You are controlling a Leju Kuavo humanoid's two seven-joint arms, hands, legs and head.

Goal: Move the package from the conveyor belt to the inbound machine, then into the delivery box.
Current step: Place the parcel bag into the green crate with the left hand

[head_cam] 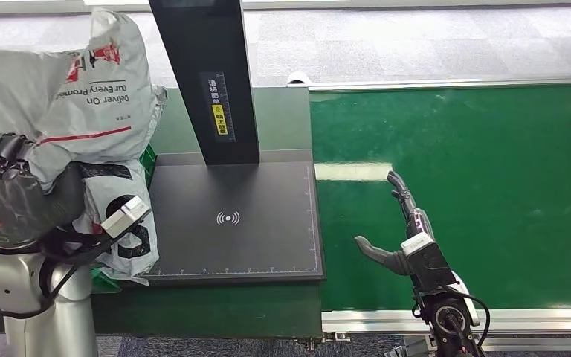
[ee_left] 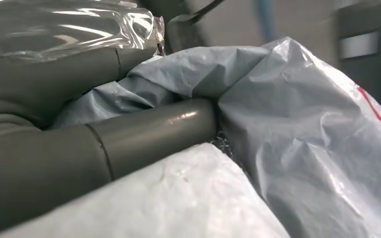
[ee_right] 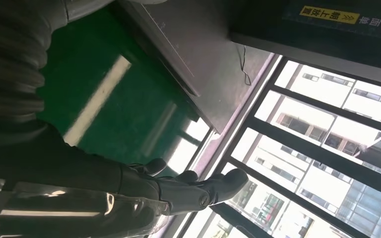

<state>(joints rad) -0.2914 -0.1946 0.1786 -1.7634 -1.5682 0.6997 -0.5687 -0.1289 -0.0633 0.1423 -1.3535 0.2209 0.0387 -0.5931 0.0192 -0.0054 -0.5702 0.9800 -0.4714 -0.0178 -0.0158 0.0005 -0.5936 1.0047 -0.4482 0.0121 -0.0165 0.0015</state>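
The left hand [head_cam: 4, 186] is clamped on the package [head_cam: 82, 89] — a crumpled grey courier bag with red print — and holds it up at the far left of the head view, off the conveyor belt [head_cam: 476, 149] and just left of the inbound machine [head_cam: 234, 219]. In the left wrist view the fingers [ee_left: 149, 131] press into folds of the grey plastic, so the grip looks firm, though the bag sags loosely around them. A second grey bag with black print [head_cam: 123, 223] hangs or lies lower, at the machine's left edge; I cannot tell whether it is part of the same load.

The right hand [head_cam: 398, 223] hovers over the green belt near its front rail, fingers apart and holding nothing.

By my reading, the pick from the belt is done and the transfer to the delivery box is in hand. The next move calls for lowering the package into the green box to the left of the dark scanning plate. The delivery box step looks already under way.
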